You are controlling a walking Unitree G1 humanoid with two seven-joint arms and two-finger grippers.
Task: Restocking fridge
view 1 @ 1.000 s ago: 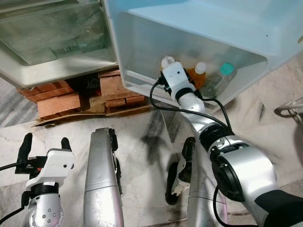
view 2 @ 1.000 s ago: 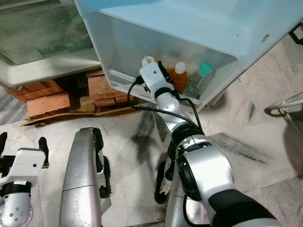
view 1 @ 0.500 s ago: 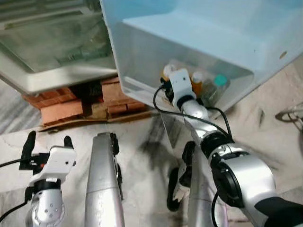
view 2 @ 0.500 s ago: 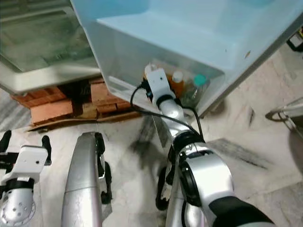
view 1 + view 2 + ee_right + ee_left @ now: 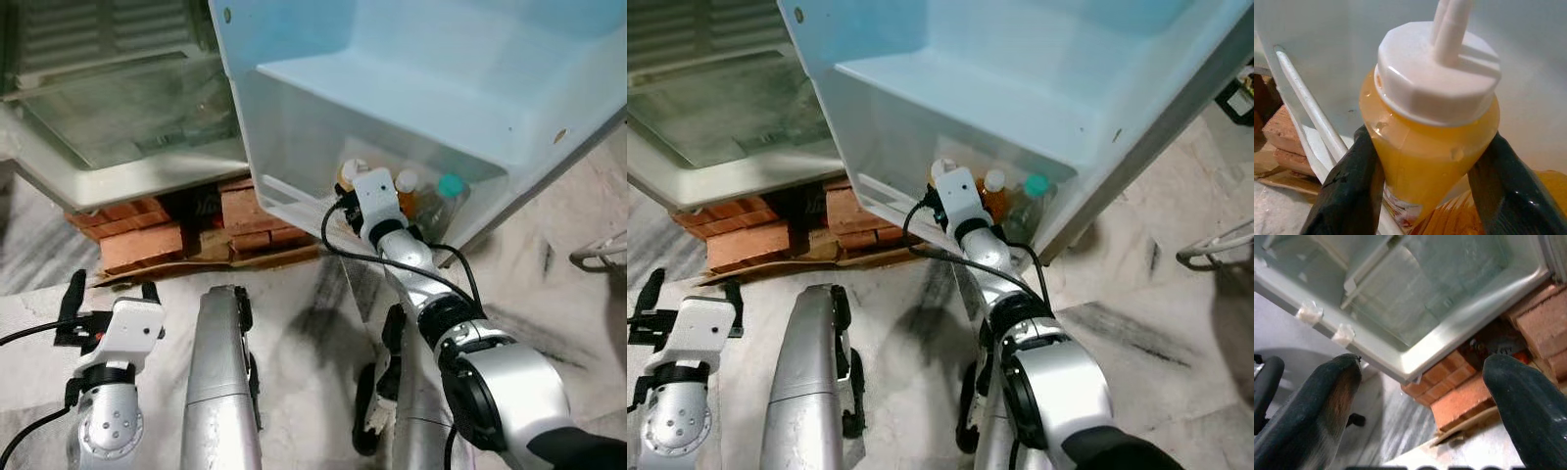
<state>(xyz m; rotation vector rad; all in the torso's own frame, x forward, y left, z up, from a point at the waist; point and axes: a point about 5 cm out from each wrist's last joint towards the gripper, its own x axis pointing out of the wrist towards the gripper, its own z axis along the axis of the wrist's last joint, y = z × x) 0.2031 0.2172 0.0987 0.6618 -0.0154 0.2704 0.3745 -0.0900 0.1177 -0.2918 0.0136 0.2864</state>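
Observation:
A yellow squeeze bottle (image 5: pixel 1430 142) with a white nozzle cap (image 5: pixel 351 169) stands upright in the bottom shelf (image 5: pixel 294 191) of the open fridge door. My right gripper (image 5: pixel 1425 166) is shut on its body, one black finger (image 5: pixel 1347 186) on each side. In the head views the right gripper (image 5: pixel 355 184) reaches into that shelf near its middle. Beside the yellow bottle stand an orange bottle (image 5: pixel 405 184) with a white cap and a clear bottle (image 5: pixel 449 189) with a teal cap. My left gripper (image 5: pixel 110 294) hangs low at the left, open, holding nothing.
The fridge body with a glass-fronted drawer (image 5: pixel 127 127) stands on red bricks (image 5: pixel 147 240) at the left. A black cable (image 5: pixel 338 250) trails along my right arm. A metal rack (image 5: pixel 602 250) pokes in at the right edge over the marble floor.
The whole view has shifted as the camera moved. My right gripper stays on the yellow bottle in the door shelf. The left gripper remains open.

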